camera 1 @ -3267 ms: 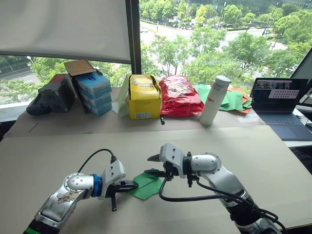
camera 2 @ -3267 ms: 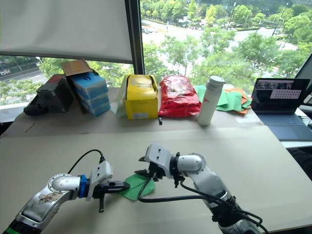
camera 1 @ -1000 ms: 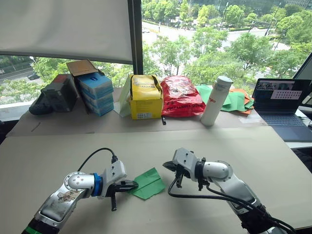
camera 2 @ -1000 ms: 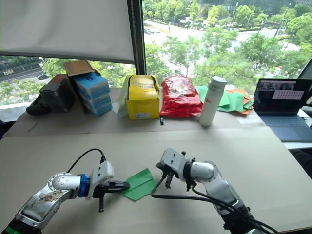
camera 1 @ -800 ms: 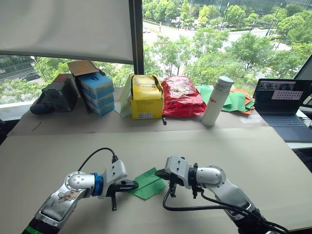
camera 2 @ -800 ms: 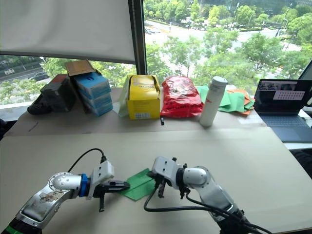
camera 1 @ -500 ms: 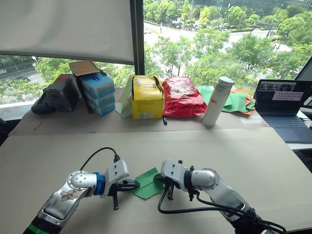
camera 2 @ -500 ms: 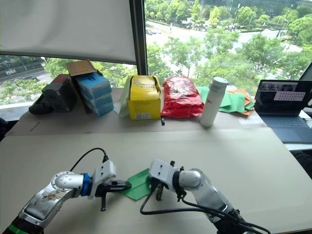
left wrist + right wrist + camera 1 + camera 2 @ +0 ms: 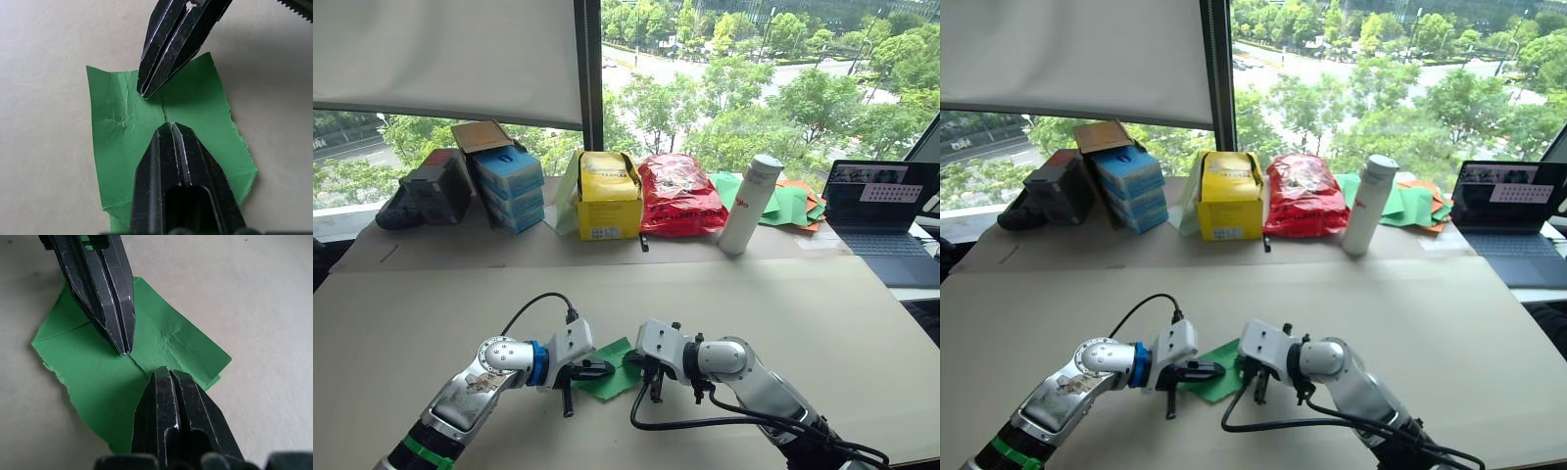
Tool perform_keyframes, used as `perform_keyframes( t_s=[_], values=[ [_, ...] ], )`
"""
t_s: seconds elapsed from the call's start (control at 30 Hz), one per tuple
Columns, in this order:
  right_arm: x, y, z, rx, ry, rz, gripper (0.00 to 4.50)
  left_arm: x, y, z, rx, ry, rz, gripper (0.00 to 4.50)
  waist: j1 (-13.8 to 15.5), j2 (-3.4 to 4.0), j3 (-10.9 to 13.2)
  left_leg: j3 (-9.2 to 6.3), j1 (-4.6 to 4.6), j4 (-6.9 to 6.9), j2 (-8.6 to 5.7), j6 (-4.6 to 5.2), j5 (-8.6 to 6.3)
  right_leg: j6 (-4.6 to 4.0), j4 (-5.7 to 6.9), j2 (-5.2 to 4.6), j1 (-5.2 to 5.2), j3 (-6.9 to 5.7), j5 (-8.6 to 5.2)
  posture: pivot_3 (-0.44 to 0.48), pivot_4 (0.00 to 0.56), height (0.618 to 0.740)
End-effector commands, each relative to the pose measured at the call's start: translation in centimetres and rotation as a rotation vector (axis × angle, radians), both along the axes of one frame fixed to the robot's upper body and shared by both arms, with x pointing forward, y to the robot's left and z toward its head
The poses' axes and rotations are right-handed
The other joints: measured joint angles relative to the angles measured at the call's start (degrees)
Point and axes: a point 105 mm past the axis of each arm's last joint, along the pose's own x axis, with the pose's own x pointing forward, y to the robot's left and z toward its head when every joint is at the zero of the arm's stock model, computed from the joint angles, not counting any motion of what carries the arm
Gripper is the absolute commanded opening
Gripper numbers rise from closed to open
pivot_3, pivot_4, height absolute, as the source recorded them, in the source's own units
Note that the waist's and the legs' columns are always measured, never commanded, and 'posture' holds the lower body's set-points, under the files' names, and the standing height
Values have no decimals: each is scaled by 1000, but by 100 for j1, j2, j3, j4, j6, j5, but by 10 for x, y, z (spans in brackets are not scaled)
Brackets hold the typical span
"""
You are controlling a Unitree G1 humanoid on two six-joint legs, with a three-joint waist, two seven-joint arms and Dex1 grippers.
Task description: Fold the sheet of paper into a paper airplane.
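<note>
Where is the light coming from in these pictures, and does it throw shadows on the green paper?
Eye views: daylight comes in through the big window behind the table. Left wrist view: the right hand casts a soft shadow over the creased bright green sheet of paper. Right wrist view: the paper is evenly lit, with no glare.

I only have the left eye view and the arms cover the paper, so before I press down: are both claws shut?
Observer: Yes. The wrist views show the left claw and the right claw both shut.
Operator: Where are the tips?
Observer: Over the middle of the sheet of paper, pointing at each other along its centre crease, with a strip of green between them.
Operator: How is the paper itself?
Observer: One edge is ragged, and there are wrinkles beside the centre crease.
</note>
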Motion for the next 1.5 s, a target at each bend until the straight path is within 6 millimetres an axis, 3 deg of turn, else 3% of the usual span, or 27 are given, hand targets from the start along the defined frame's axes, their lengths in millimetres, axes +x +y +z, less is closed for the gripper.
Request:
perform_keyframes(
  t_s=[0.03,0.8,1.1,1.2,1.33,1.5],
  values=[
    [-5,-11,-24,-85,90,-37,33,-4,13,-21,105,51,19,0,-2,-2,-6,0,0,0,0,0,0,0,0,0,0,0,0,0,150,740],
    [-4,-9,-24,-85,89,-33,33,-44,82,-38,230,159,158,0,-157,8,-37,0,82,-58,10,-21,-2,-24,-4,-44,15,8,-14,0,150,740],
    [0,-6,-18,-71,65,-32,33,-39,86,-26,203,122,182,0,-155,23,-46,0,83,-59,10,-23,-4,-25,-4,-48,12,9,-14,0,150,740],
    [3,-2,-7,-34,38,-31,33,-35,86,-15,162,103,203,0,-157,23,-46,-1,81,-59,11,-23,-4,-25,-4,-48,8,9,-14,0,150,740],
    [5,5,28,87,-8,-18,33,-32,90,10,63,88,245,0,-153,18,-31,-1,67,-58,11,-24,-3,-26,-1,-51,-5,11,-14,0,150,740],
    [6,7,56,153,-27,-5,33,-34,94,29,-36,120,271,0,-142,8,-10,-12,-11,-44,9,-50,13,-26,3,-55,-40,4,-12,0,150,740]
  ],
)
